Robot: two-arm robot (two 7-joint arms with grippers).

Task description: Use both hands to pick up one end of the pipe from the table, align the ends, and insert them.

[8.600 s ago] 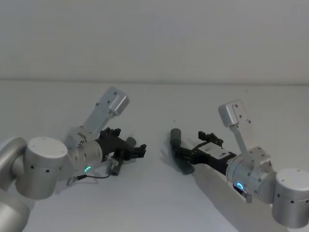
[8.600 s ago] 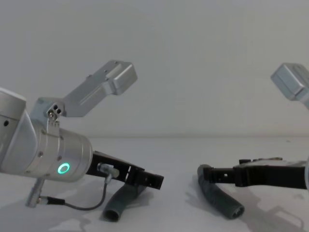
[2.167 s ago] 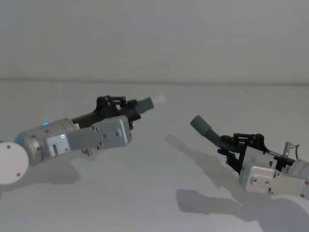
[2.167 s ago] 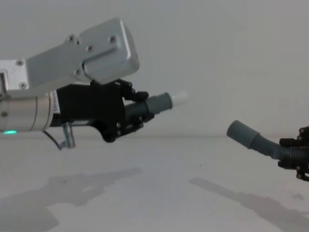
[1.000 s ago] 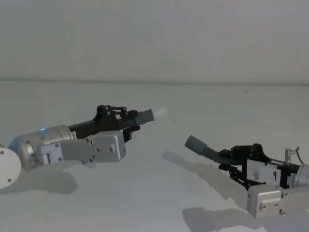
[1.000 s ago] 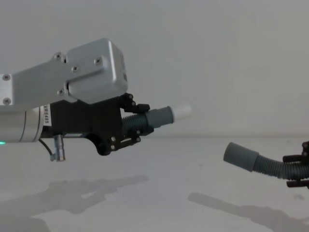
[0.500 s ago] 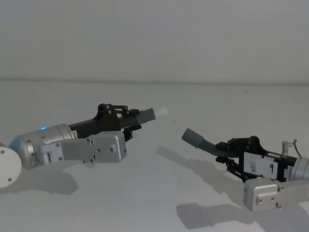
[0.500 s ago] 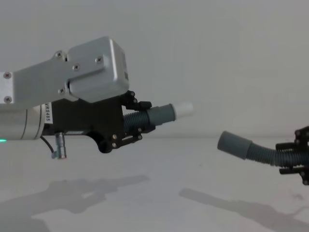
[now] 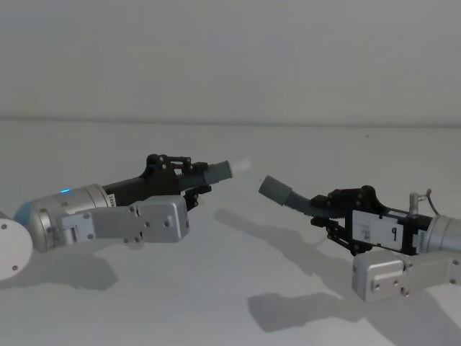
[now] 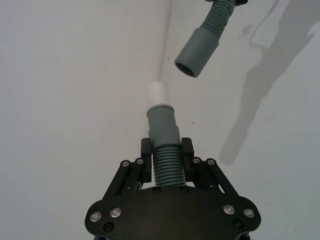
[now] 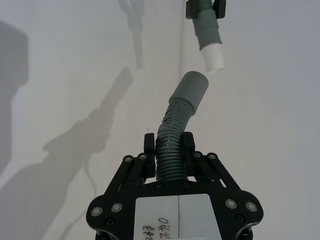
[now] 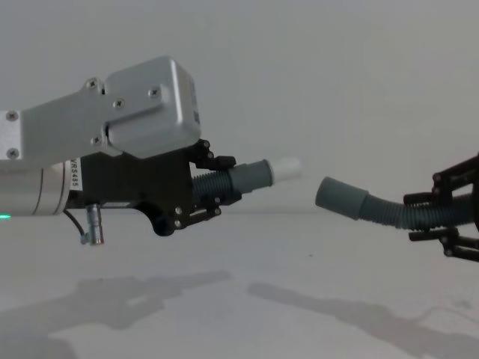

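Head view: both hose pieces are held up off the table [image 9: 238, 288], w/ shadows below. Left gripper [image 9: 189, 182] is clamped on the corrugated part of the left piece [image 9: 216, 173], so its white tip [image 9: 243, 165] sticks out free toward the right. Right gripper [image 9: 324, 210] is pinched on the right piece [image 9: 288, 196], socket cuff [image 9: 272, 189] facing left. Tip and socket are near but apart, roughly over the table's middle. Gripping behind the cuffs leaves both ends clear to mate, I'd say.

Left wrist view: fingers [image 10: 146, 155] are pressed to either side of the ribbed hose, cuff and tip straight ahead. The open socket mouth [image 10: 186, 70] sits just beyond and off to one side of the tip's axis, so not yet lined up.

Right wrist view: fingers [image 11: 150, 145] squeeze the hose below its bend; the bend angles the socket toward the other piece's white tip [image 11: 214, 58]. A small gap shows.

Chest view: from the side, tip [image 12: 287, 168] is slightly higher than the socket [image 12: 337, 196], which tilts up-left. Step looks like aligning; insertion not started. Prob. needs the socket raised and levelled before pushing in
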